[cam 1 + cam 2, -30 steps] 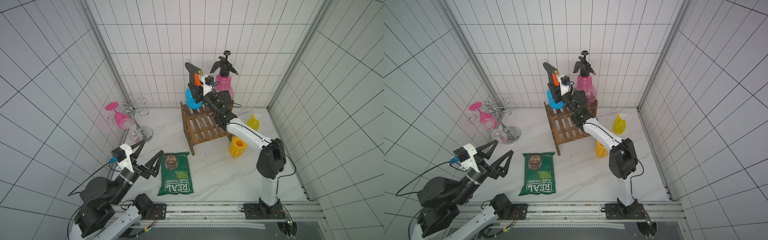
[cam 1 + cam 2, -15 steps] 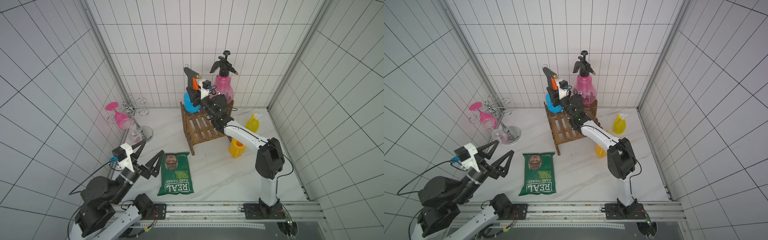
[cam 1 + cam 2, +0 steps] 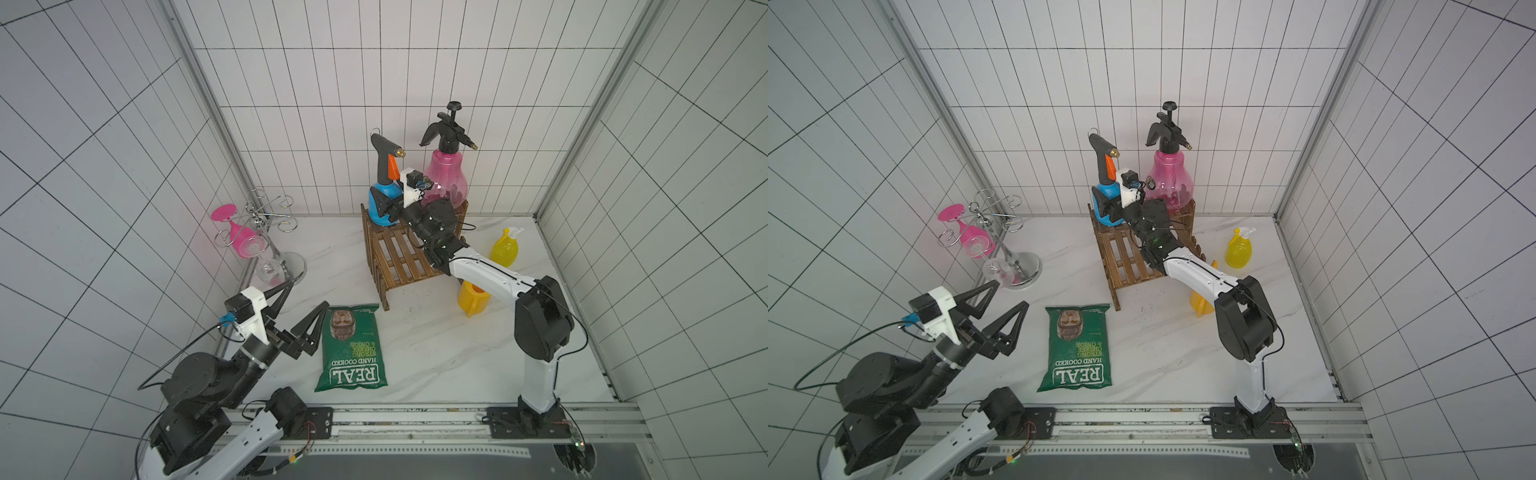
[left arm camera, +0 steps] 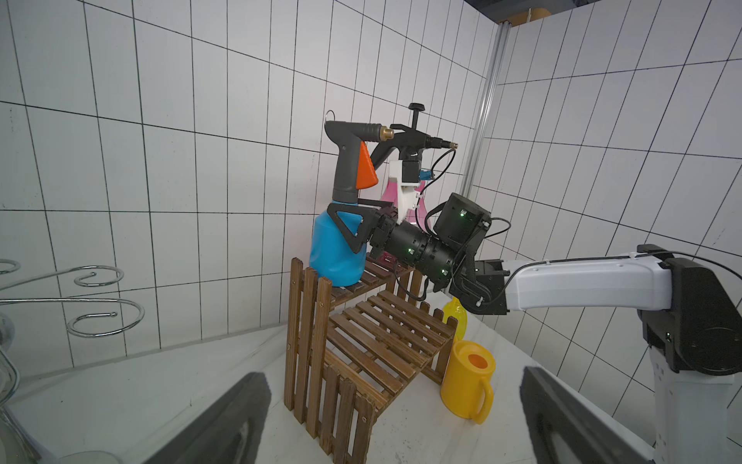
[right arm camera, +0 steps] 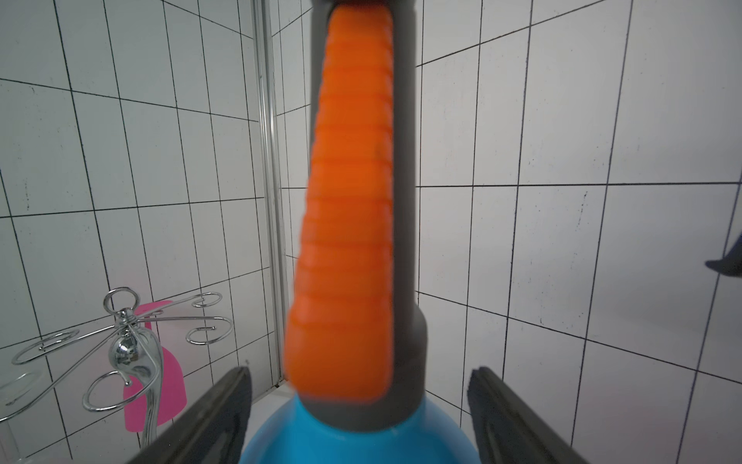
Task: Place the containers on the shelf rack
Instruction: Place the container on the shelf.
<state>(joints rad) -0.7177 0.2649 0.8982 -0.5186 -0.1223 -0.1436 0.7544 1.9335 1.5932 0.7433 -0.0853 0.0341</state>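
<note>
- the shelf rack (image 3: 401, 257) stands at the back wall, in the middle of the white table (image 3: 432, 353).
- the green crisp bag (image 3: 351, 347) lies flat on the table in front of the rack, apart from it.
- the chrome wire glass holder (image 3: 266, 216) stands at the left side, with a pink glass (image 3: 243, 243) and a clear glass (image 3: 268, 268) hanging on it upside down.
- the pink sprayer (image 3: 446, 176) stands upright on the upper tier of the rack, and the blue sprayer (image 4: 335, 253) stands upright on the same tier, just beside it.
- the yellow watering can (image 4: 467, 381) stands on the table near the right side of the rack. in both top views the right arm hides part of it.
- the small yellow spray bottle (image 3: 504, 249) stands on the table further back, near the right wall.
- the right arm reaches across the lower tier of the rack, which is bare.
- the right gripper (image 5: 361, 422) is at the shoulder of the blue sprayer. its jaws are wide, one on each side, and clear of the grey neck. i cannot tell if the fingers (image 5: 213, 418) touch the blue body.
- the left gripper (image 3: 305, 295) hangs over the table, left of the crisp bag. its jaws are spread wide and hold nothing.
</note>
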